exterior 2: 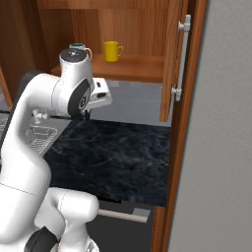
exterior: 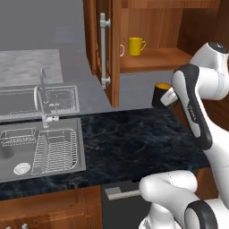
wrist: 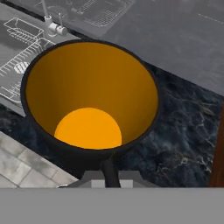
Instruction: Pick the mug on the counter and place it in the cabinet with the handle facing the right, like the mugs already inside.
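The pincer (wrist: 109, 173) is closed on the handle of the mug (exterior: 162, 91), with the dark handle (wrist: 110, 171) visible between the two light grey fingertips at the 6 o'clock edge of the hand view. The mug is held in the air above the desk (exterior: 138, 138), below the level of the shelf (exterior: 152, 60). In the hand view the mug opening faces the camera, showing the orange interior and round orange bottom inside a black rim. The handle can be made out in the hand view.

In the left base view the mug sits at 2 o'clock, just beside the white forearm, under the front edge of the shelf. The cabinet (exterior: 147, 27) stands open, its door (exterior: 114, 49) carrying a vertical silver bar pull (exterior: 104, 49).

On the shelf, the yellow mug (exterior: 135, 46) stands upright with its loop to the right. The white mug (exterior: 121, 50) stands at its 9 o'clock, mostly hidden by the door.

The steel sink (exterior: 38, 145) lies at 9 o'clock on the desk.
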Available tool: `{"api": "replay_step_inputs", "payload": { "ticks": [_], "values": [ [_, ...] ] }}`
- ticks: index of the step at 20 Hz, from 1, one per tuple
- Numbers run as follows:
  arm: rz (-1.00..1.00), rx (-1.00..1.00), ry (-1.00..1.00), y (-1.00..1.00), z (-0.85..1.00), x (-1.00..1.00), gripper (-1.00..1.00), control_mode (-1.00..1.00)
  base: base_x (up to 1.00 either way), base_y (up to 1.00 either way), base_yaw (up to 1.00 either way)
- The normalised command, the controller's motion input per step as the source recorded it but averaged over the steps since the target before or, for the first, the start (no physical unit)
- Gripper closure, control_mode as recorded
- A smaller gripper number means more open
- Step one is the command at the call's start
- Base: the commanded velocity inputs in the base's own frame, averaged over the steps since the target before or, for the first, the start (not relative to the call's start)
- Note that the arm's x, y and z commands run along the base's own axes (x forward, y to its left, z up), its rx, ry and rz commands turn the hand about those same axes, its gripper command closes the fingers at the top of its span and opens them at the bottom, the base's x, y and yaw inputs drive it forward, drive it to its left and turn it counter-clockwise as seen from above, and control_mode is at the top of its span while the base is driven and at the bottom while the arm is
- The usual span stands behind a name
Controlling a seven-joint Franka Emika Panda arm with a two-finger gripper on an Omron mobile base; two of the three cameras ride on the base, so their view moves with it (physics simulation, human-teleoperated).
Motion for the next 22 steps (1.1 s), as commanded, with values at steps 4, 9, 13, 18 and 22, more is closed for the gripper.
{"api": "replay_step_inputs", "payload": {
  "ticks": [4, 9, 13, 18, 22],
  "values": [
    [0.00, 0.01, -0.01, 0.04, 0.33, -0.01, 1.00, -1.00, 0.00, 0.00, 0.00],
    [0.00, 0.03, 0.00, 0.00, 0.25, 0.00, 1.00, -1.00, 0.00, 0.00, 0.00],
    [0.00, 0.05, -0.02, 0.00, 0.22, 0.00, 1.00, -1.00, 0.00, 0.00, 0.00],
    [0.01, 0.01, -0.03, 0.02, 0.30, 0.00, 1.00, -1.00, 0.00, 0.00, 0.00],
    [0.00, 0.00, -0.03, 0.04, 0.25, 0.01, 1.00, -1.00, 0.00, 0.00, 0.00]
  ]
}}
